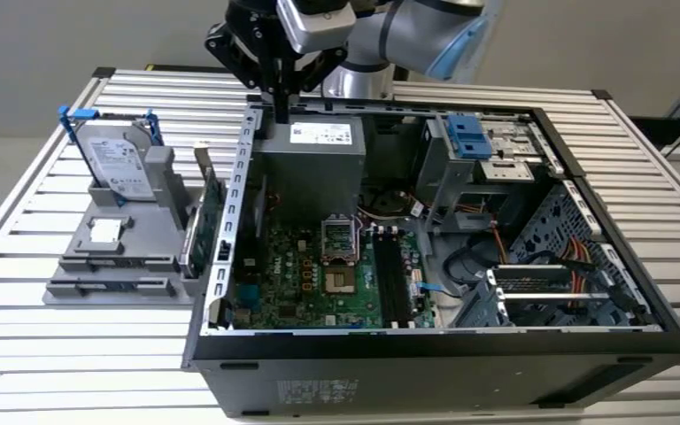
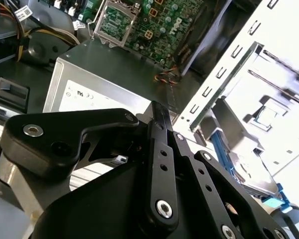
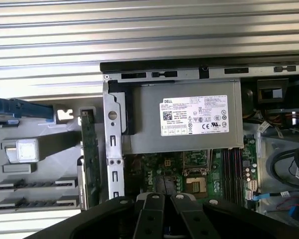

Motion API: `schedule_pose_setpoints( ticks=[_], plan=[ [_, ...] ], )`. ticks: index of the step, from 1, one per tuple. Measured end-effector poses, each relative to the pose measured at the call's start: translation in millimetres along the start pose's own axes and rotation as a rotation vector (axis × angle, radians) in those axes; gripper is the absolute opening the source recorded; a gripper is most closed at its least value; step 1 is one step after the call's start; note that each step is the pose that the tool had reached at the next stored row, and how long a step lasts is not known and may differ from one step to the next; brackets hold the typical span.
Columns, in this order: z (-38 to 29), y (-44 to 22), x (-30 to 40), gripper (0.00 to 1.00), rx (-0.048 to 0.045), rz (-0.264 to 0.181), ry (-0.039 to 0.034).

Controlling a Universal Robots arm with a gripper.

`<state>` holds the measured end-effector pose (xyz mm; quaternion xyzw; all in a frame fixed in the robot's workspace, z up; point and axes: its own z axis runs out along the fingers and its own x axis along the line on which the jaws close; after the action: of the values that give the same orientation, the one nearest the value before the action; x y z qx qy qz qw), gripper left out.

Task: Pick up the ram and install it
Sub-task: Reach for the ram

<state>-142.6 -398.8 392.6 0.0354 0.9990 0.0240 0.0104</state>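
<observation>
At the far left of the exterior view, a grey holder (image 1: 104, 257) sits on the slatted table (image 1: 33, 336). A silver hard drive (image 1: 119, 159) in a blue frame stands upright at the holder's back. Just right of the holder, close against the wall of the open computer case (image 1: 435, 367), a green expansion card (image 1: 204, 226) stands on edge.

Upper middle of the frame, a little left of centre, the gripper (image 1: 281, 115) hangs tip-down over the case's rear rim, just beside the grey power supply (image 1: 311, 155). Its claw is pressed together, tip to tip. In the second wrist view the black fingers (image 2: 159, 149) meet at a single point above the power supply's labelled face.

Lower in the frame, the green motherboard (image 1: 305, 274) lies on the case floor, with the square processor socket (image 1: 337, 239) near its middle. Right of the socket, the ram (image 1: 388, 274) appears to stand on edge among the dark memory slots as a bluish-green strip running front to back. How deep it is seated is hard to tell.

Farther right is a metal drive cage with a blue latch (image 1: 473, 137), and coloured cables (image 1: 552, 252) run along the case's right side.
</observation>
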Motion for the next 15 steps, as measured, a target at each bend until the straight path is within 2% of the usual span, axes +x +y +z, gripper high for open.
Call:
schedule_pose_setpoints(
  ticks=[15],
  plan=[
    [-0.2, -0.7, 9.2, 0.00, 0.0000, 0.000, -0.0001]
  ],
)
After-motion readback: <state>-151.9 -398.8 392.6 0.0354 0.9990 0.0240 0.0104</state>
